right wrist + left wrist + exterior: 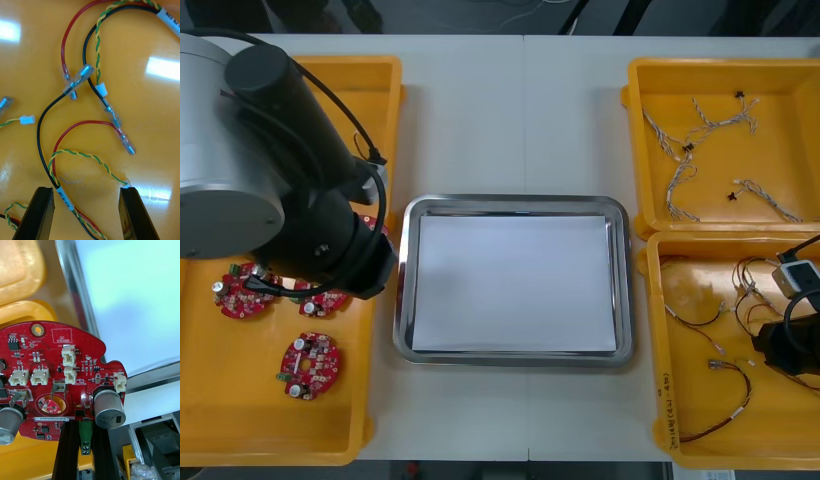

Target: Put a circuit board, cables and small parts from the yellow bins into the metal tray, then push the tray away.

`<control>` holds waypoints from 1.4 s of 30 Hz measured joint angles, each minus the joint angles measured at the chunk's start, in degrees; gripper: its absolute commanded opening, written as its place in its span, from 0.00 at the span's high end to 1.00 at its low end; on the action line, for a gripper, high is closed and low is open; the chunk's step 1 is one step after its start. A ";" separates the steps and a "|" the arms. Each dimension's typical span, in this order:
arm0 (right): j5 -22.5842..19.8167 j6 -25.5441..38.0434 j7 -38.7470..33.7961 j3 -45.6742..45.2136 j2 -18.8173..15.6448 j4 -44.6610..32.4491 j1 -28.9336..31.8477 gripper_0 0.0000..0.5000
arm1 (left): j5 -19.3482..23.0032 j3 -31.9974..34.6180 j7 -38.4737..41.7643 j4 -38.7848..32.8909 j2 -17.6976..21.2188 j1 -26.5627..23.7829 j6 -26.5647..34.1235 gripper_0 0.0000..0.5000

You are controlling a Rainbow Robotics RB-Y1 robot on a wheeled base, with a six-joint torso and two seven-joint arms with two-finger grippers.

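– Left end effector (pixel 83 450): what does it have?
– Its black fingers are closed to a narrow gap on the edge of a round red circuit board (pixel 56 363), pinching at a green terminal block (pixel 85 437). The board hangs across a yellow bin's wall (pixel 22 315) and the shiny lip of the metal tray (pixel 78 303), which is white inside.
– How will it handle?
– Stiff and light, I judge, but fragile: silver cans (pixel 109 410) and white sockets stand proud of it. The bare edge is the right hold, and it wants setting down flat and gently.
– And the right wrist view?
– There the right end effector (pixel 86 215) stands wide open, holding nothing. Its fingers flank a bundle of cables (pixel 41 123): red, black and twisted yellow-green, with clear-sleeved metal tips and a white label sleeve (pixel 62 195), on a glossy bin floor (pixel 150 112).
– Handling?
– Limp, light and tangled. Pulling one may drag its neighbours. The bunch beside the label looks like the place to pinch.
– Front view?
– The tray sits mid-table (pixel 510 110). At its 9 o'clock the left arm covers the near left bin (pixel 240 420), where loose boards (pixel 308 362) lie. At 4 o'clock the right arm reaches into the near right bin (pixel 660 400). At 2 o'clock the far right bin (pixel 640 130) holds grey and white cables (pixel 685 170).
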 measured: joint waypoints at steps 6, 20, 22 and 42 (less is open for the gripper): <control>0.00 -0.11 0.00 0.19 0.00 -0.01 0.64 0.00 | -3.12 -5.13 4.18 0.00 -4.12 -2.29 0.01 1.00; 1.72 -0.87 -0.03 0.22 1.27 -0.02 0.75 0.00 | -10.93 -16.15 16.97 5.06 -11.49 -5.78 -2.73 1.00; 2.05 -0.90 -0.04 0.31 1.75 -0.02 0.76 0.00 | -12.14 -17.09 16.97 5.99 -12.31 -5.79 -3.45 1.00; 2.70 -2.35 -0.09 0.62 4.03 0.26 1.02 0.00 | -19.37 -28.92 23.47 12.98 -15.37 -5.86 -12.02 1.00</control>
